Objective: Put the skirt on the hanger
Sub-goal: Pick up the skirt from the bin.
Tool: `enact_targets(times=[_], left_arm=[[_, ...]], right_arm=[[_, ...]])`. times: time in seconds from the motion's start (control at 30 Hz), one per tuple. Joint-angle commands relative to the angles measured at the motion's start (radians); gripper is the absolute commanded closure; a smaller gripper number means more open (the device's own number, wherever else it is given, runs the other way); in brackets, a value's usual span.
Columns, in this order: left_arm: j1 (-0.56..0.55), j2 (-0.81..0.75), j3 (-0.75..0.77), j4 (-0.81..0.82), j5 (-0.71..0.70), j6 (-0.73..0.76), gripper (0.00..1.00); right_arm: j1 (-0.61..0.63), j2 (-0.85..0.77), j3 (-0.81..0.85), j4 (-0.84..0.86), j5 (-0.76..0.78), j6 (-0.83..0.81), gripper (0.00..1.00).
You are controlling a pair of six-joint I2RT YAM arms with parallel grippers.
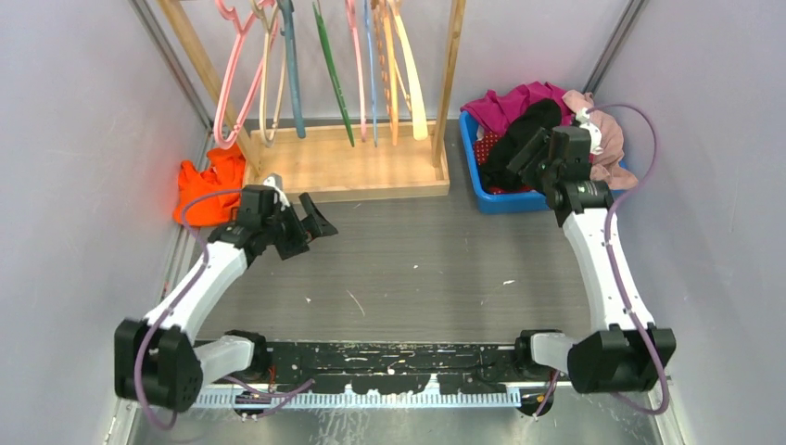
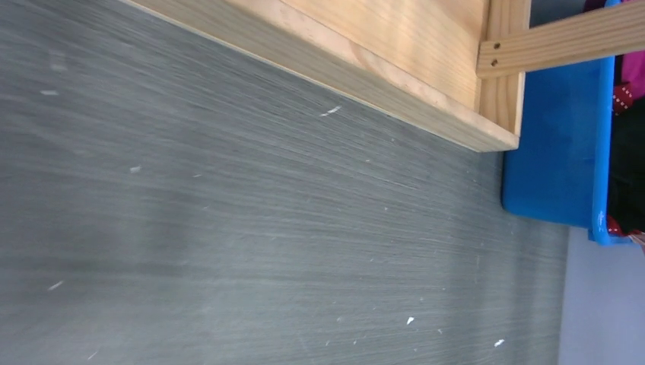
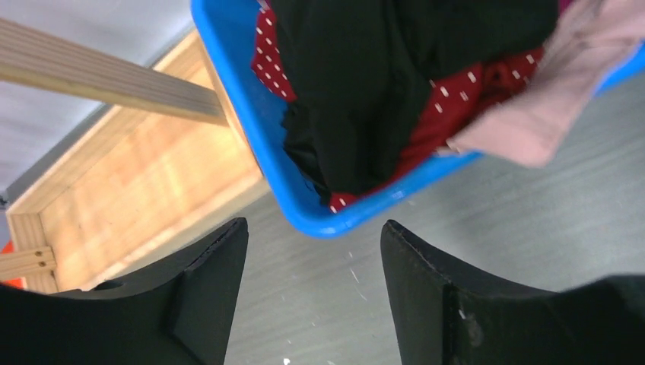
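Dotted red skirt (image 3: 464, 95) lies in the blue bin (image 3: 236, 84), upper centre of the right wrist view, mostly under a black garment (image 3: 365, 84). Right gripper (image 3: 312, 243) sits just below it, jaws apart, empty; left gripper (image 1: 310, 222) wide, empty. Pink hanger (image 1: 219, 120) apparently hangs upper left of the top view.

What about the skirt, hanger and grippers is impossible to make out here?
Dark red white-dotted fabric skirt: mostly buried under a black garment in the blue plastic bin, every view.
Thin pink plastic hanger: top cut off by the top view's edge.
Left gripper: fingers outside its wrist view.
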Motion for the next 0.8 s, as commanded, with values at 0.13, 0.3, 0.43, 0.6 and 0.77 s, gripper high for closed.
enact_targets(times=[0.13,0.3,0.43,0.6,0.77], left_arm=[[-0.049,0.163,0.065,0.140,0.090,0.062,0.00],[-0.060,0.131,0.116,0.044,0.055,0.120,0.00],[-0.073,0.095,0.108,0.026,0.039,0.120,0.00],[-0.077,0.090,0.094,0.014,0.053,0.127,0.00],[-0.096,-0.012,0.044,0.039,-0.029,0.162,0.14]], right_arm=[[-0.001,0.209,0.202,0.008,0.014,-0.042,0.38],[-0.001,0.259,0.224,-0.029,0.053,-0.062,0.38],[-0.002,0.282,0.209,-0.015,0.045,-0.061,0.39],[-0.002,0.347,0.205,0.001,0.008,-0.053,0.47],[-0.001,0.378,0.224,-0.001,-0.022,-0.062,0.80]])
